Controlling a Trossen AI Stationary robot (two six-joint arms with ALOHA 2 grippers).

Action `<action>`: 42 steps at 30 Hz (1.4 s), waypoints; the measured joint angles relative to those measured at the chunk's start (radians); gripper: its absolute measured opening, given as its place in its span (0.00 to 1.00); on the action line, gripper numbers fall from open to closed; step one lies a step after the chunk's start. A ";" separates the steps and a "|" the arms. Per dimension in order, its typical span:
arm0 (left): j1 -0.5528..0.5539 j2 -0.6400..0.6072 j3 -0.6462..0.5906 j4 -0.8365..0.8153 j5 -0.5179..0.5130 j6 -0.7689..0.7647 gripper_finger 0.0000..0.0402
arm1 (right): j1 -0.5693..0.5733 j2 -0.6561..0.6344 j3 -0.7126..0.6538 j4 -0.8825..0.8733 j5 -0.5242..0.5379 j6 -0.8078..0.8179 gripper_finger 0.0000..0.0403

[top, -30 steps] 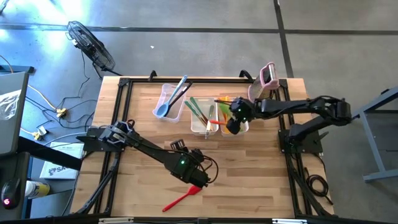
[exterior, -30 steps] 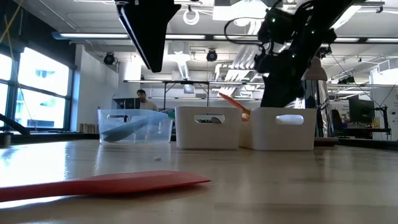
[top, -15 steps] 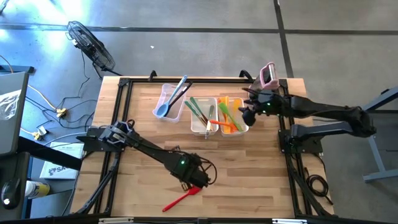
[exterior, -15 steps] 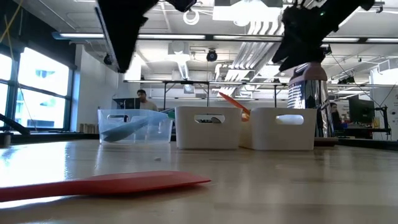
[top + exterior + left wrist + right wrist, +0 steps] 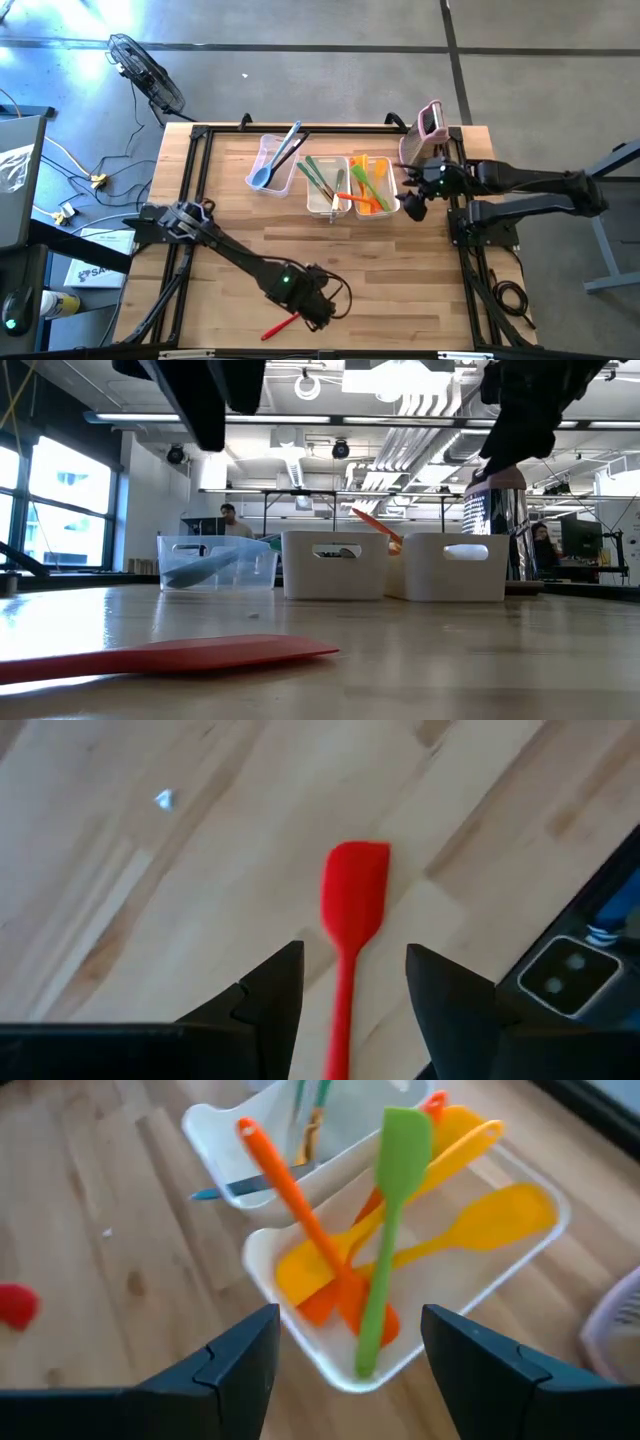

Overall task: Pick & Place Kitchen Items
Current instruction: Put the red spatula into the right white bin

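A red spatula (image 5: 279,325) lies flat on the wood near the table's front edge, seen close in the low view (image 5: 170,655). My left gripper (image 5: 314,308) hangs open above its handle. In the left wrist view the fingers (image 5: 283,990) stand either side of the red spatula's handle (image 5: 344,1010), well above it, with the blade (image 5: 355,890) ahead of them. My right gripper (image 5: 411,206) is open and empty, just right of the right tub (image 5: 392,205), which holds orange, yellow and green utensils (image 5: 385,1250).
Three tubs stand in a row at the table's far middle: the left tub (image 5: 262,152) holds a blue spoon (image 5: 272,165), the middle tub (image 5: 313,200) holds green utensils. A pink-and-white gadget (image 5: 430,124) stands at the far right corner. Bare wood lies between tubs and spatula.
My right gripper has drawn back from over the right tub toward the table's right edge and risen, staying open and empty. My left gripper has shifted toward the near edge, over the red spatula's handle, and has turned at the wrist. The spatula has not moved.
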 joint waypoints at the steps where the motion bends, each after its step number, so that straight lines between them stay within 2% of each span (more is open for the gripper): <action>1: -0.005 0.003 0.000 0.003 -0.006 0.000 0.43 | 0.017 0.000 0.000 0.000 0.000 0.008 0.58; 11: -0.002 0.059 -0.002 0.001 0.038 0.038 0.43 | 0.193 0.000 0.000 -0.025 0.003 0.091 0.58; 15: -0.002 0.077 -0.002 0.074 0.086 0.133 0.44 | 0.249 0.001 0.000 -0.061 0.053 0.107 0.58; 18: -0.002 0.077 0.001 0.147 0.057 0.165 0.47 | 0.285 0.000 0.000 -0.097 0.102 0.129 0.58; 22: 0.005 0.076 0.000 0.139 -0.030 0.161 0.49 | 0.320 0.000 0.000 -0.121 0.141 0.133 0.58; 24: 0.006 0.075 0.000 0.137 -0.033 0.164 0.49 | 0.332 0.000 0.000 -0.120 0.138 0.133 0.58; 31: 0.005 0.075 -0.001 0.137 0.027 0.122 0.49 | 0.374 0.000 0.000 -0.123 0.132 0.134 0.58; 42: 0.005 0.104 0.001 0.143 0.058 0.033 0.49 | 0.444 0.000 0.000 -0.139 0.133 0.193 0.58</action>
